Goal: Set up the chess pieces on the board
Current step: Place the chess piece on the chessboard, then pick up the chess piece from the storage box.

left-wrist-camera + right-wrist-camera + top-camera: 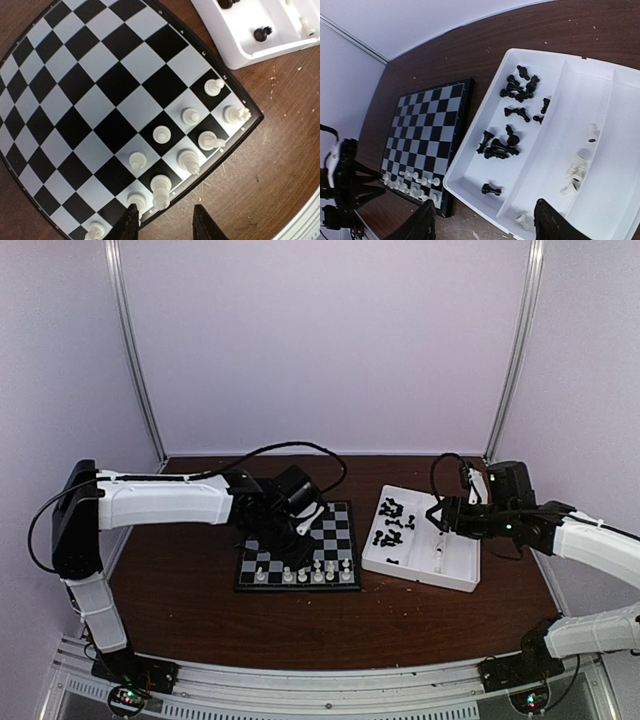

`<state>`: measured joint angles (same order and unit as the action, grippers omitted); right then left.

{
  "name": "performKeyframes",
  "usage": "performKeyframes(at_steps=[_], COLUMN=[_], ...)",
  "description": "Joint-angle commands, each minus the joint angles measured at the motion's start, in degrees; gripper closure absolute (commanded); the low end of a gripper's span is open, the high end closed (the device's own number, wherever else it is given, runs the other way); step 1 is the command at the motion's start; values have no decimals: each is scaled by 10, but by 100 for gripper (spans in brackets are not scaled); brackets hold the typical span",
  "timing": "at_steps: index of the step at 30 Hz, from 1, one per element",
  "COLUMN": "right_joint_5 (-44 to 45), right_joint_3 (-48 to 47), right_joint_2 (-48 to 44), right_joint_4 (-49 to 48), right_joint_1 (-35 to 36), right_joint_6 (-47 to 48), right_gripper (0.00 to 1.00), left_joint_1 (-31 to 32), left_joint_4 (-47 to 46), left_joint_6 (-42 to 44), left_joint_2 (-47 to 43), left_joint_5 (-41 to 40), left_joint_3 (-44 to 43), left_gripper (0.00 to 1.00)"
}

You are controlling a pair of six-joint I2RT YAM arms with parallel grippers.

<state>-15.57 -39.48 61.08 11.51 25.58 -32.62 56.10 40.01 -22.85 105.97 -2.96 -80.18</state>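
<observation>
- Left wrist view: the left hand (165, 227) is seen at the near edge of the board (100, 100), its fingers parted and nothing held between them.
- About ten white pieces (190, 161) are stood upright in the two nearest rows, gathered toward the right corner. Several squares of those rows are not yet filled.
- Beyond these rows the board is bare, and no dark figure is set on it.
- On the tabletop (200, 620) just right of the board a white tray (585, 100) is laid. Black pieces (512, 142) are heaped in its compartment nearest the board, and a few white ones lie in the middle compartment.
- Over the tray the right hand (485, 225) is held, spread wide and empty.
- The white side is judged to be partly set, and the black side not begun.
- A white piece from the middle compartment is probably called for next. A narrow, careful pinch is needed on a tiny figure lying on its side. It must then be placed upright on a free near square without its neighbours being knocked.
</observation>
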Motion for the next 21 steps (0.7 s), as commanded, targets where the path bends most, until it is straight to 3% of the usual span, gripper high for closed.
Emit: performKeyframes(at_steps=[1, 4, 9, 16, 21], right_joint_5=[62, 91, 97, 114, 130], right_joint_3=[-50, -69, -76, -113, -133], right_joint_2=[16, 37, 57, 127, 164], right_joint_4=[118, 166, 159, 176, 178], right_joint_1=[-6, -8, -8, -8, -8], right_joint_6=[36, 32, 3, -13, -36], right_gripper=[37, 44, 53, 57, 59], left_joint_1=[2, 2, 2, 2, 2], left_joint_4=[-3, -27, -92, -108, -157], left_joint_6=[-7, -18, -22, -30, -35], left_joint_2=[-68, -100, -153, -179, -195], left_joint_5=[-31, -86, -145, -232, -249], left_joint_3=[-6, 20, 76, 103, 137], left_gripper=[58, 46, 32, 4, 2])
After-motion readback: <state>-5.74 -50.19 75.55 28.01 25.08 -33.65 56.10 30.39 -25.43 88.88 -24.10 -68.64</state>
